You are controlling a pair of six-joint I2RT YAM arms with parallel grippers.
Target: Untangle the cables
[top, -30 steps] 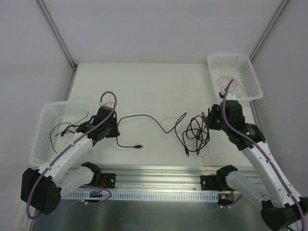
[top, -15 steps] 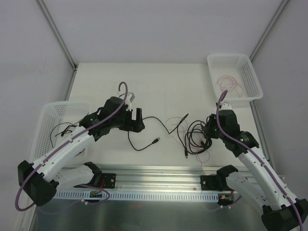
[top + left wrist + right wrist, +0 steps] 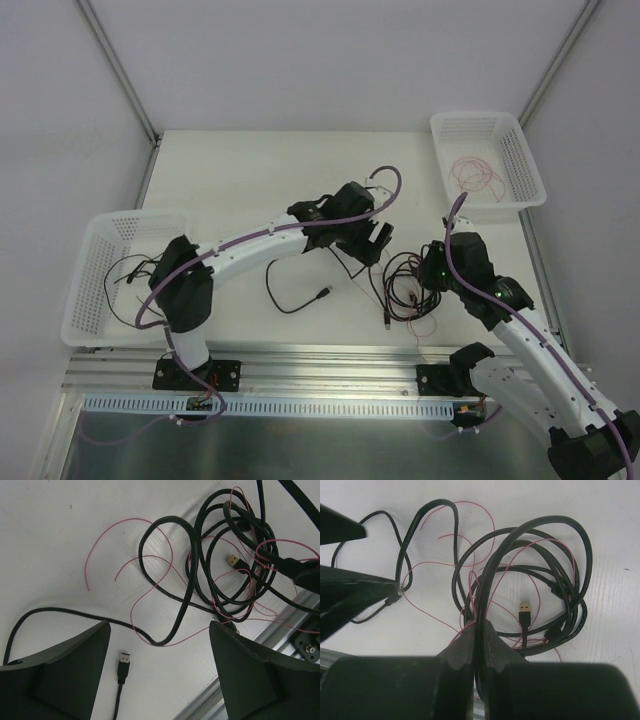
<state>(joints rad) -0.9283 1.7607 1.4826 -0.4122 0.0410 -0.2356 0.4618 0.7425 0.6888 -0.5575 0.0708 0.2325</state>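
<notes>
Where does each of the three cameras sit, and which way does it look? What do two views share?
Top external: above and behind the bases, looking down on the table, left arm and right arm.
Left wrist: on the left arm, looking down through the open left gripper at the cables.
Right wrist: on the right arm, looking down past the right gripper, shut on the cables.
Shared: both wrist views show the gold plug inside the black loops.

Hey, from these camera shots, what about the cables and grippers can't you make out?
Right wrist: which strands of the cables the right gripper pinches; its fingers cover them.
Left wrist: one black cable's far end, behind the left gripper's finger.
Top external: the plugs' type, too small.
</notes>
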